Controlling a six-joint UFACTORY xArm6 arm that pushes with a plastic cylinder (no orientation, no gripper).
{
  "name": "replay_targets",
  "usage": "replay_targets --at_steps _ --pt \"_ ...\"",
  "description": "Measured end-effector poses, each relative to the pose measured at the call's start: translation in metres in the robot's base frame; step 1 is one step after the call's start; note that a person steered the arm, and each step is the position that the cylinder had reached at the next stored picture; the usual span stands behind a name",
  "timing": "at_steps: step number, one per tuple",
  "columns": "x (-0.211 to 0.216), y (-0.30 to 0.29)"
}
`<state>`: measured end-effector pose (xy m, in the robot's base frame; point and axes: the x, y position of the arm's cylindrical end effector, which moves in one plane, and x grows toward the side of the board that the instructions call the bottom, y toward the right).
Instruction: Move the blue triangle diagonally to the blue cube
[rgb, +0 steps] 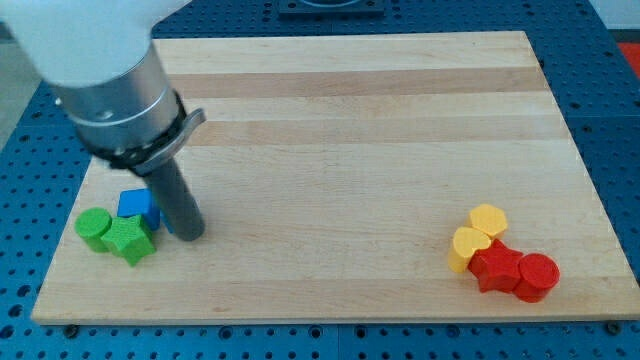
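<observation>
You have seven blocks plainly visible on the wooden board (350, 150), in two clusters.

At the view's lower left: one blue cube (136, 205), one green cylinder (94, 229) and one green star-like block (130, 240), all touching. A sliver of a further blue piece (157, 216) shows between the cube and the rod; you cannot confirm it as the blue triangle, because the rod hides most of it.

At the view's lower right: two yellow blocks (478, 234), touching, one red cylinder (537, 277) and one red star-like block (496, 268).

My tip (190, 237) rests just right of the blue cluster. There are no jaws on this arm. The board is pale, grained timber.
</observation>
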<state>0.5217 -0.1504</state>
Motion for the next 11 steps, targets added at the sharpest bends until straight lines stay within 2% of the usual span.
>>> replay_targets --at_steps 1,3,5,6,7,8,9,10,11 --pt "-0.017 0.019" --pt "0.006 0.035" --pt "0.005 0.033" --pt "-0.033 0.042" --pt "-0.084 0.021" --pt "-0.095 -0.068" --pt "-0.083 -0.154" --pt "-0.080 -0.154" --pt "-0.031 -0.154"
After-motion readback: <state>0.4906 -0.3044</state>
